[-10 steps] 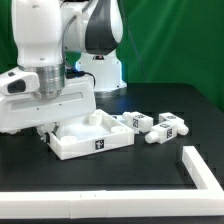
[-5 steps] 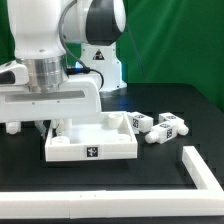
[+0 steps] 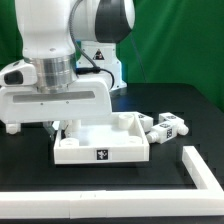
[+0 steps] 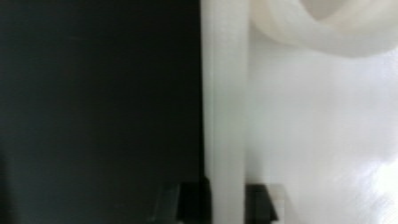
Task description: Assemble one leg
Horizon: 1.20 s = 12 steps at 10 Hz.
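My gripper is shut on the rim of the large white square panel, at the middle of its side on the exterior view's left. In the wrist view the gripper has a dark finger on each side of the white rim wall, and a round corner socket shows beyond it. Three legs, small white blocks with black-and-white tags, lie at the panel's right side: one right beside its corner, the others next to it.
A white L-shaped bracket lies at the front right, and a white strip runs along the table's front. A small white part lies at the far left. The arm's base stands behind the panel.
The panel, held by my gripper, has turned square to the table's front and been carried to the exterior view's right, up to the legs. The arm has moved right with it.
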Available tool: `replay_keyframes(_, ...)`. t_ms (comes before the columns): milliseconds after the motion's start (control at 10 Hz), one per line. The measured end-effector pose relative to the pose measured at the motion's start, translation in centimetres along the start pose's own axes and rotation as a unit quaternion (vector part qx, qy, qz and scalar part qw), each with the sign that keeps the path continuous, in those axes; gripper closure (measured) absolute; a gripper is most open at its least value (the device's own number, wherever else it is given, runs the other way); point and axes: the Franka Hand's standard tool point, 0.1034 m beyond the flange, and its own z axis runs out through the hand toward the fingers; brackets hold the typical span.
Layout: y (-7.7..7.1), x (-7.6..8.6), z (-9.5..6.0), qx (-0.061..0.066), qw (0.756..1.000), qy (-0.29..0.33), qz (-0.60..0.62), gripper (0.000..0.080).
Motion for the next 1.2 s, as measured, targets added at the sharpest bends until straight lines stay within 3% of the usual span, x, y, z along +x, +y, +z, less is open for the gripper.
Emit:
replay_keyframes(200,0.0,0.1,0.3,0.000,1.000,-0.002,0.000,0.0755)
replay_keyframes(500,-0.2,5.5,0.8,0.003,1.000,-0.001,-0.005,0.0755)
replay_keyframes(700,-2.3,8.3,0.5,0.007,1.000,0.003,0.021,0.0755)
replay_keyframes(900,-4.3,8.7,0.6,0.006,0.999,0.004,0.040,0.0755)
replay_keyframes(1200,-4.3,8.5,0.8,0.006,0.999,0.002,0.032,0.0755)
